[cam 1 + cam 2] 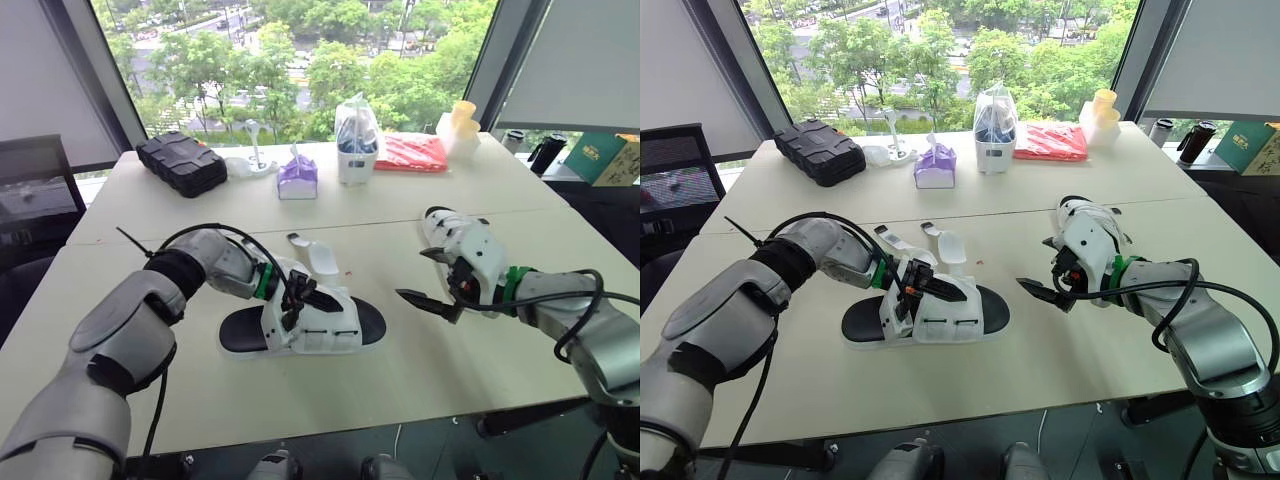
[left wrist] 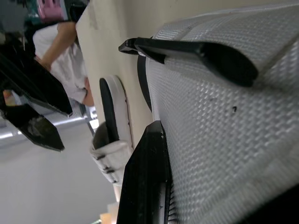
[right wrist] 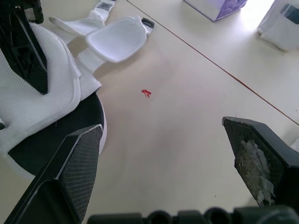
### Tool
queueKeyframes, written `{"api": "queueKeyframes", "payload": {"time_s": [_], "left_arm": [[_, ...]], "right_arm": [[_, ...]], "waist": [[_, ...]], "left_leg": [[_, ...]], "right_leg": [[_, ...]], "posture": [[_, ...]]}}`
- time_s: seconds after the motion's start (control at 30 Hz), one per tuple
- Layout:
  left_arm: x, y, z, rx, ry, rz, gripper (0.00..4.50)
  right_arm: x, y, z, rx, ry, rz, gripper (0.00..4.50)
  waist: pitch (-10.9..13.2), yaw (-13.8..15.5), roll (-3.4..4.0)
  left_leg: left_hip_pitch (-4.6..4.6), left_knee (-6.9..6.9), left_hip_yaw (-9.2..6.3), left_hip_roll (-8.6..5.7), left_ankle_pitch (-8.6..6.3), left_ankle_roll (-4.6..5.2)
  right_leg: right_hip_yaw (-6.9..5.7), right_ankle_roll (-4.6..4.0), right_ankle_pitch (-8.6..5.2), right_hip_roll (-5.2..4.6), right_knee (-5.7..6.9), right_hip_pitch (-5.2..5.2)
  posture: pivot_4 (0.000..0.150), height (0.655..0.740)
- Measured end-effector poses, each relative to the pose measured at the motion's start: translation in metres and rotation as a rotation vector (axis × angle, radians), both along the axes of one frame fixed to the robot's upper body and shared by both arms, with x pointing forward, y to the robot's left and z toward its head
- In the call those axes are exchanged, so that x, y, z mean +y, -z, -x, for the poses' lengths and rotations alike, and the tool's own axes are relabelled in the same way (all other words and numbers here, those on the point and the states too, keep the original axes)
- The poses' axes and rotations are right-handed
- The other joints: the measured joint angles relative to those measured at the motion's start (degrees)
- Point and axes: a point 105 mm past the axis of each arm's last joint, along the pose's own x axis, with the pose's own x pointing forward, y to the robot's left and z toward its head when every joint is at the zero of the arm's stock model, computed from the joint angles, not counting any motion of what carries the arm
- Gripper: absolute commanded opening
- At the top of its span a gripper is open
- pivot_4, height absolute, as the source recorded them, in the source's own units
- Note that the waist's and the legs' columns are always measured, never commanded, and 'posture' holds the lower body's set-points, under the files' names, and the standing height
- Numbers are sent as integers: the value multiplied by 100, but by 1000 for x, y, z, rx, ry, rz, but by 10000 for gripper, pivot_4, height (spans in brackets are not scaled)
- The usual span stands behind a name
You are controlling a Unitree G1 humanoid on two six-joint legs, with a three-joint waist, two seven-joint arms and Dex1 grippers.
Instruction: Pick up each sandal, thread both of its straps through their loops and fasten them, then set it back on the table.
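Nearest, in the lower middle of the left eye view, the sandal (image 1: 300, 328) lies flat on the table (image 1: 420, 370), black sole down and white mesh upper on top. The left gripper (image 1: 298, 296) sits on that upper. The left wrist view shows its two fingers (image 2: 196, 51) shut together at the mesh. Just behind the sandal, toward the middle of the frame, its loose white straps (image 1: 312, 256) trail on the tabletop, unthreaded.

To the right of centre the right gripper (image 1: 415, 275) hovers above bare table with its fingers spread wide and nothing between them, a little apart from the sandal's toe end. A second sandal (image 2: 110, 116) shows in the left wrist view, beyond the first.

The sandal looks light. Its sole should be fairly stiff and keep its shape, while the mesh and straps are likely soft and floppy and will sag if gripped mid-length. A good hold is probably the sole's edge for steadying and the very tip of a strap for feeding it into its loop. The textured mesh should not slip much.

Along the upper part of the frame sit a black case (image 1: 180, 162), a purple box (image 1: 297, 178), a clear bag (image 1: 357, 135) and a red packet (image 1: 412, 152).
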Motion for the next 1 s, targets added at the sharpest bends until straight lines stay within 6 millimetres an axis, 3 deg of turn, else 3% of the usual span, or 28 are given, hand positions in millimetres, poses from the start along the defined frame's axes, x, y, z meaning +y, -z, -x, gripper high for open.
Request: {"api": "queueKeyframes", "payload": {"time_s": [0.23,0.37,0.57,0.7,1.0], "left_arm": [[-3,2,0,-30,61,47,326],[-4,2,-2,-30,53,70,13729],[-4,-3,-18,-87,-20,144,44422],[-2,-3,-17,-21,-41,119,44866],[52,-10,-9,145,-163,42,44866]], "right_arm": [[0,0,0,-4,5,0,45000],[0,0,0,-3,5,0,45000],[7,2,-1,4,-22,9,45000],[11,-2,-1,-2,-43,9,45000],[32,12,0,-3,-160,2,45000]], "waist": [[-1,15,1],[-1,12,0],[-1,16,0],[-7,6,-6],[-8,-89,-9]], "left_leg": [[-1,25,-2,0,-4,8],[-2,33,-2,0,-6,10],[-1,36,-2,0,-6,10],[2,43,-2,0,-6,10],[9,37,6,3,-11,13]], "right_leg": [[-1,3,1,1,8,9],[-1,4,2,1,9,11],[-1,5,2,2,16,11],[0,6,3,1,12,18],[2,6,3,1,24,12]], "posture": [[1500,7400],[1500,7400],[1500,7400],[1500,7400],[1500,7400]]}}
